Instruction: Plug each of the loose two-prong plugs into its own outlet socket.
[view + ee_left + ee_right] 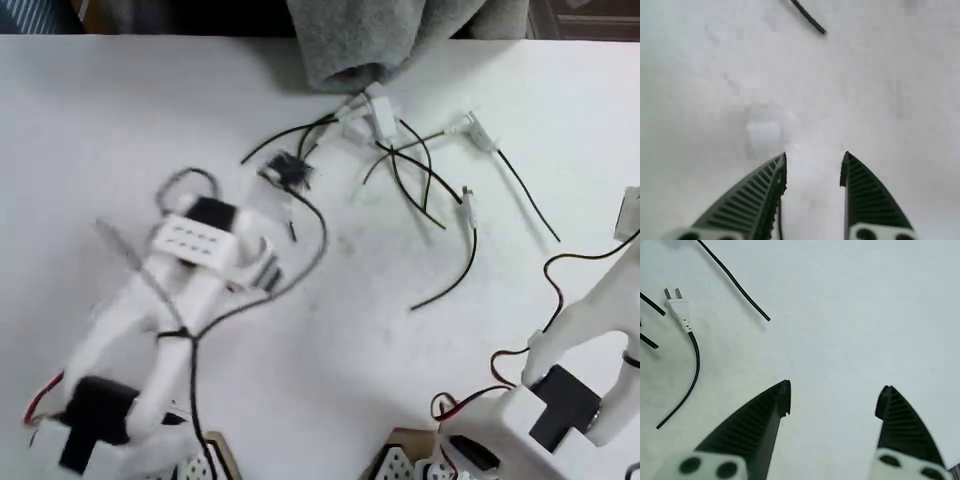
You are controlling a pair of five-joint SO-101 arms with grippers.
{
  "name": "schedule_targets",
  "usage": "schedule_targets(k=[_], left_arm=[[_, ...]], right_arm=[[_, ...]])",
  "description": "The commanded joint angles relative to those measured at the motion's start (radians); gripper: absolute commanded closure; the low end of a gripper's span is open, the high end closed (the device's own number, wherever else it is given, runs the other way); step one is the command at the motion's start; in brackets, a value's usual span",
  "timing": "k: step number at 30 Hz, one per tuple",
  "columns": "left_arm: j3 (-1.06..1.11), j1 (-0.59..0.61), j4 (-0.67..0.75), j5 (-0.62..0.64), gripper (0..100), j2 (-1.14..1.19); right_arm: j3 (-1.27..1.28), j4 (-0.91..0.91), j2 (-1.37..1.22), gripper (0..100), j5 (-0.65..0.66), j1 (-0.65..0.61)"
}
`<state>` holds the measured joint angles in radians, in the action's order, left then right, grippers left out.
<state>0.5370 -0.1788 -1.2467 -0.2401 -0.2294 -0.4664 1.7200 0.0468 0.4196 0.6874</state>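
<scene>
The left gripper (pixel 815 159) hangs with its jaws apart over bare table (pixel 880 90), just short of a loose black cable end (pixel 810 21). The right gripper (pixel 835 392) is spread wide with nothing between its fingers. Seen from above, one white two-prong plug (pixel 467 205) lies flat at 2 o'clock from the table's centre, a second plug (pixel 480 131) lies at its 12 o'clock, and the white outlet block (pixel 375 116) sits at 10 o'clock from the first plug, amid tangled leads.
</scene>
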Motion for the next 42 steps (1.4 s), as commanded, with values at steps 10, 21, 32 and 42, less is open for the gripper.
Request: schedule_targets(k=[10,21,32,42], left_arm=[[0.117,0.128,0.127,-0.17,76,-0.061],[0.292,0.125,0.361,-0.138,75,-0.067],[0.158,-0.139,0.178,-0.003,76,-0.07],[-0.12,0.113,-0.081,-0.011,76,-0.101]], right_arm=[[-0.035,-0.001,0.081,72.7,0.008,-0.016],[-0.035,-0.001,0.199,72.7,0.127,0.027],[-0.034,-0.001,0.156,72.7,0.126,0.024],[0.132,-0.001,0.163,72.9,0.014,-0.102]])
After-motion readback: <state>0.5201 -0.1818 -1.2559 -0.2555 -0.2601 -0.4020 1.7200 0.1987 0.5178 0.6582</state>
